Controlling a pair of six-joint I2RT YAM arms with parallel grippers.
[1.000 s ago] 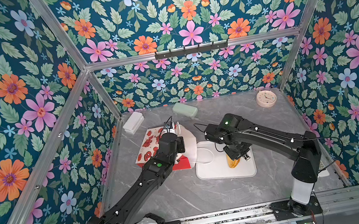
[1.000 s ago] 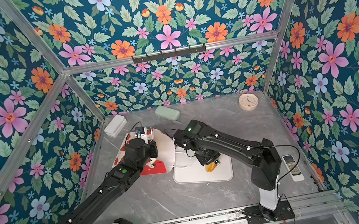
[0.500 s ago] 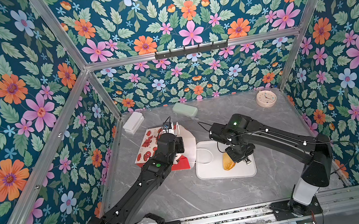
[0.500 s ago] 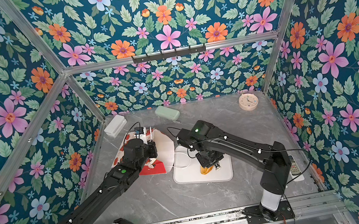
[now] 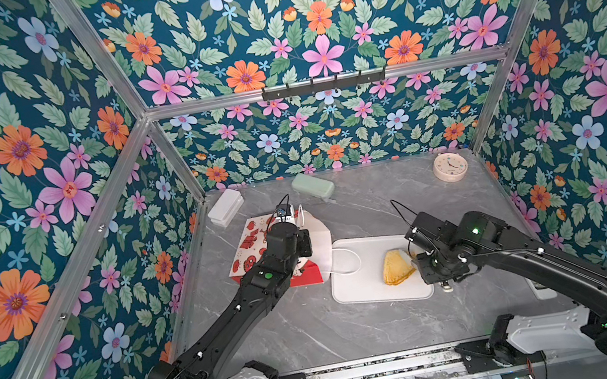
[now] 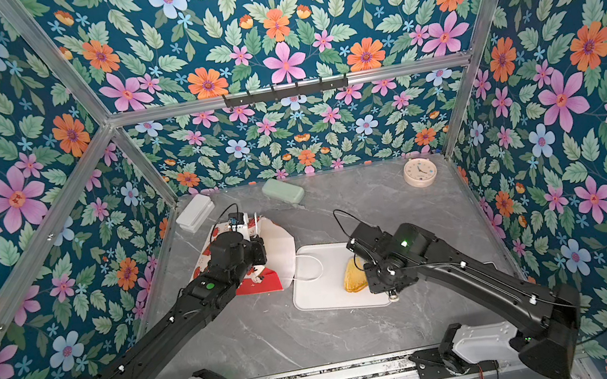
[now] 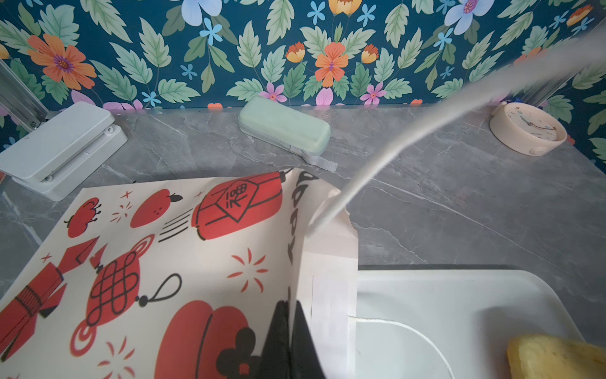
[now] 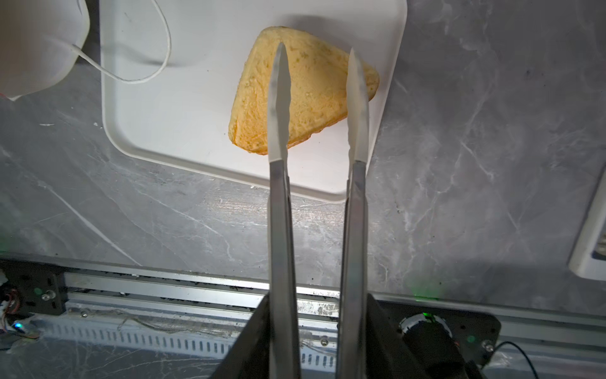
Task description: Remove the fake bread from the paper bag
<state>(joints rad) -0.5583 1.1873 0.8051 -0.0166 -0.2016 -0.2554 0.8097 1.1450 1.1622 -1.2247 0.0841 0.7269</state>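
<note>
Right gripper is hanging spread above the fake bread, gripping nothing | fake bread is lying on the white tray, outside the paper bag | left gripper is pinching the paper bag's open edge.

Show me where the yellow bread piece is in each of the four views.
Top view: bread on the white tray, right side.
Top view: same place, same tray.
Left wrist: partly cut off, on tray.
Right wrist: behind the open right pincer tips.
Shared landmark: the white tray.
</note>
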